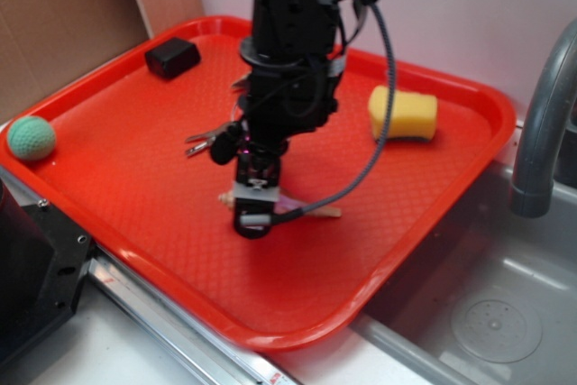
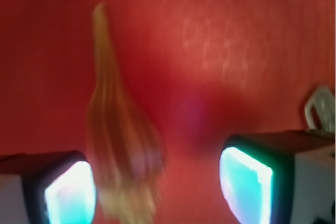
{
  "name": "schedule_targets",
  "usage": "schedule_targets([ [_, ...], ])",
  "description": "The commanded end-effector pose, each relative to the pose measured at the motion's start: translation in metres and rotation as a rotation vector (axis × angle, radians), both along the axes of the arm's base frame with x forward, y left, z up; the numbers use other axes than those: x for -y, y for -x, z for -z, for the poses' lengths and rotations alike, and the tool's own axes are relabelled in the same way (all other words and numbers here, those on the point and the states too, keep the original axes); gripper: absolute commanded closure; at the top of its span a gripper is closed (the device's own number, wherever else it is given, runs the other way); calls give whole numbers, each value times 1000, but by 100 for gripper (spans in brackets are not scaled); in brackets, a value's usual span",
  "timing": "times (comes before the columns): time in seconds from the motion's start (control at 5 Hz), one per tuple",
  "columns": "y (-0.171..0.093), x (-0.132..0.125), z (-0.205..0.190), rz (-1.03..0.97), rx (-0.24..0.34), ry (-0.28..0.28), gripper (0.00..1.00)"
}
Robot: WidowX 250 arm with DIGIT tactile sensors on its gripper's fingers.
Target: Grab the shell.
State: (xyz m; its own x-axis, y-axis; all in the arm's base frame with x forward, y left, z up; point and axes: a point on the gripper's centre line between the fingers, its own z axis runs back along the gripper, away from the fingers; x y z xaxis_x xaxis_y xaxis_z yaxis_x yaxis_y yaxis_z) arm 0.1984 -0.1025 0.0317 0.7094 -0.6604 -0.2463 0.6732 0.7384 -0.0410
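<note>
The tan-and-cream shell [image 1: 311,209] lies on the red tray [image 1: 135,160], mostly hidden under my gripper [image 1: 255,214] in the exterior view; its pointed tail shows to the right and a small tip to the left. In the wrist view the shell [image 2: 123,145] is blurred, its wide body between my fingers nearer the left pad [image 2: 71,195], its tail pointing away. My gripper [image 2: 157,190] is open and low over the tray, with a gap between the shell and the right pad [image 2: 247,184].
A yellow sponge [image 1: 403,113] lies at the tray's right. A black box [image 1: 172,58] sits at the far left corner, silver keys [image 1: 206,140] just left of the arm, a green ball [image 1: 32,138] on the left rim. A sink and grey faucet [image 1: 541,123] stand at right.
</note>
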Motion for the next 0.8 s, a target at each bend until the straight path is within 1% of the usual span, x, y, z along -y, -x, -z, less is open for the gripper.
schedule_targets([
  [0.0,15,5,3,4,-2,-20,0],
  [0.2,17,3,2,-16,15,-20,100],
  [0.4,14,-1,-7,-44,31,-22,100],
  [0.6,11,-7,-33,-111,80,5,100],
])
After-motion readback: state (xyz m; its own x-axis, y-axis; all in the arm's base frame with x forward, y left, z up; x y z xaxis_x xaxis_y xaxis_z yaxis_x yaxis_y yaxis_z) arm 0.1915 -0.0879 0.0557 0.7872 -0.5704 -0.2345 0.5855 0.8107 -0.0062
